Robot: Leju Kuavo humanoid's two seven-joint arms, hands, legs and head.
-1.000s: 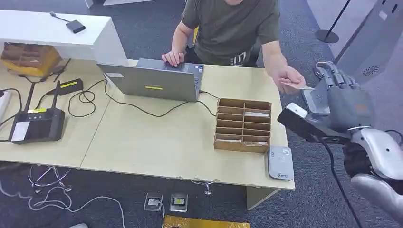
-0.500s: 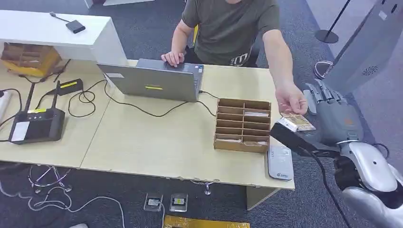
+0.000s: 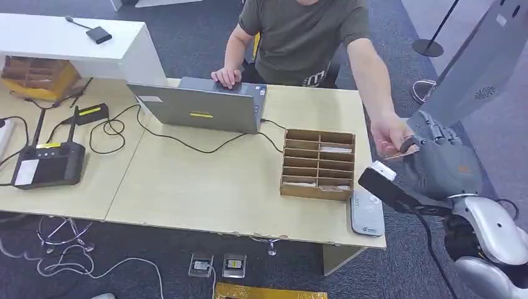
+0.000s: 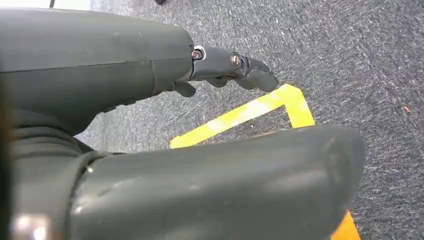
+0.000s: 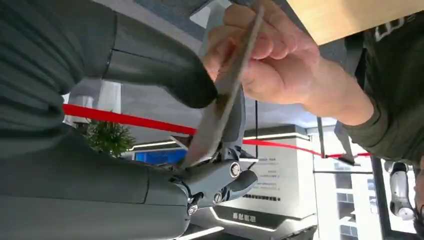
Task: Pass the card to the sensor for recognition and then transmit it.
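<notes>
My right hand [image 3: 443, 163] hangs just off the table's right end, beside the cardboard sorter. A person's hand [image 3: 389, 134] reaches over and holds a thin card [image 3: 394, 156] into it. In the right wrist view the card [image 5: 220, 115] stands edge-on between my thumb [image 5: 165, 70] and my fingers [image 5: 227, 172]. The thumb tip presses on it while the person's hand [image 5: 270, 60] still grips its far end. The grey card sensor [image 3: 367, 213] lies flat at the table's front right corner, below my hand. My left hand [image 4: 150, 100] hangs over carpet, fingers apart, holding nothing.
A cardboard sorter [image 3: 319, 163] with several slots stands left of my right hand. A laptop [image 3: 202, 106] with cables sits mid-table in front of the seated person, and a black terminal [image 3: 47, 163] sits at the left. A white kiosk [image 3: 482, 62] stands to the right.
The person's hand brought the card down and right into my right hand. My right hand sank lower and nearer the table corner, and its thumb now presses on the card.
</notes>
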